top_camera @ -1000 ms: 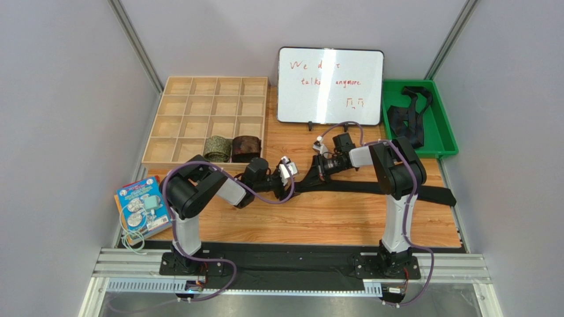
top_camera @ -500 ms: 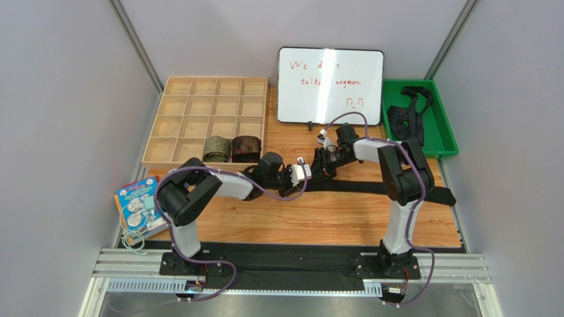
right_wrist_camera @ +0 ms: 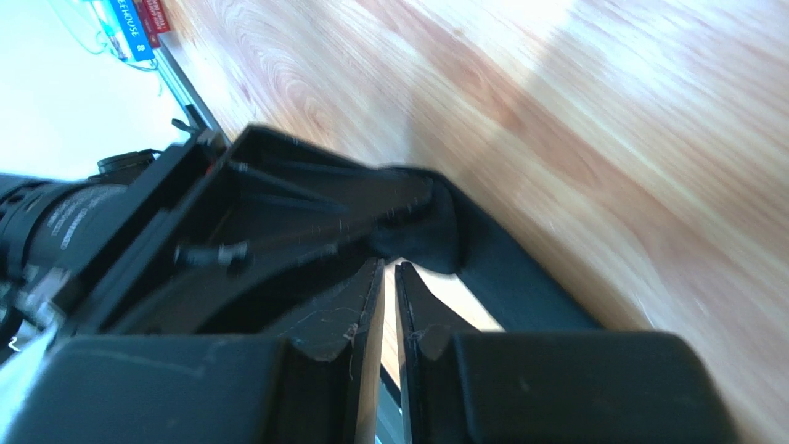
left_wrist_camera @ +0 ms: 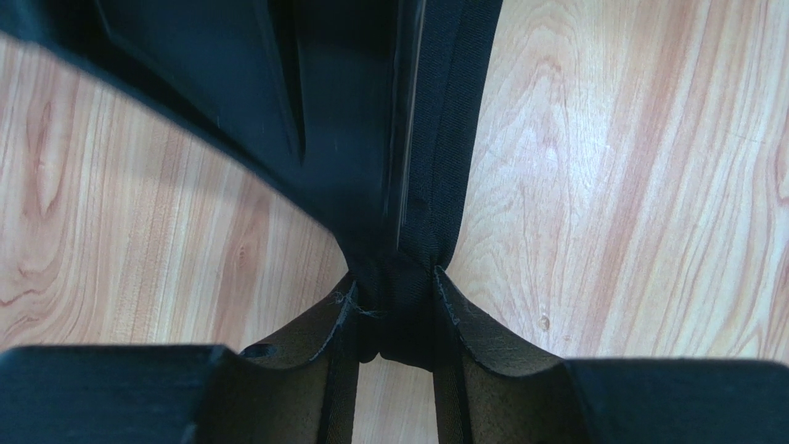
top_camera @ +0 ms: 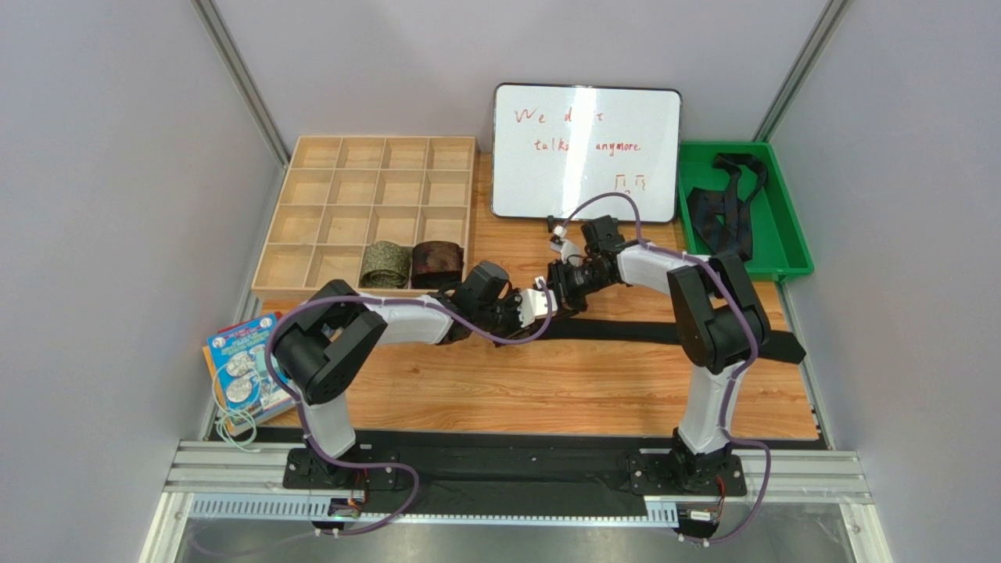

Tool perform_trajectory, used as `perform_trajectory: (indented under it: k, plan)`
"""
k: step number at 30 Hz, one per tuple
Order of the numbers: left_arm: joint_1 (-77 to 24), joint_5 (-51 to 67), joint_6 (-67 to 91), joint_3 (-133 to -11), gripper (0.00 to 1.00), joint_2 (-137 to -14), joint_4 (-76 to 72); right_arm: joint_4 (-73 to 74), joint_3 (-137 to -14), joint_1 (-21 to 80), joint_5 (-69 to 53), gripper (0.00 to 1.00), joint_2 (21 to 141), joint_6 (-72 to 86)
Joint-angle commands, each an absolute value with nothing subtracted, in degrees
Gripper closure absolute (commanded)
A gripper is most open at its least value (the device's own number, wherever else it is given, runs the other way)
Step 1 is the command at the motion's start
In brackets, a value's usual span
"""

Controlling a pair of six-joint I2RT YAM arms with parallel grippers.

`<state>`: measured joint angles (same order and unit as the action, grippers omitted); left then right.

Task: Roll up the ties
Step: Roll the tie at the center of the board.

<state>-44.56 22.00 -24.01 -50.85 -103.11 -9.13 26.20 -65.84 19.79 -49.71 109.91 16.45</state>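
Right between the fingers of my left gripper (left_wrist_camera: 396, 310), the black tie (left_wrist_camera: 449, 139) is bunched up as they ease open. A firm pinch and even winding should stop the coil going lopsided, I reckon. Just ahead, my right gripper (right_wrist_camera: 387, 270) is nearly closed at the fold, can't tell if it's caught cloth. The rest of the strip trails off to my right.
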Motion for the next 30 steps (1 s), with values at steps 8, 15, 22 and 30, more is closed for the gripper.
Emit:
perform_trajectory:
  k: [8,15,22,30]
  plan:
    - [-44.65,22.24,-24.7,-50.8,0.6,-104.15,-2.2,16.79,-65.48,21.89,-50.8,0.69,119.17,22.5]
    - [-43.86,25.3,-23.64,-51.32,0.54,-104.15,-1.76,12.75,-63.9,21.88,-52.64,0.57,118.22,23.38]
    - [-43.07,26.8,-23.38,-52.12,0.56,-105.38,-1.32,8.79,-61.17,21.88,-55.99,0.53,115.84,21.28]
    - [-42.89,28.12,-22.42,-54.14,0.57,-105.91,-0.18,17.22,-65.21,26.01,-44.31,0.57,115.75,15.82]
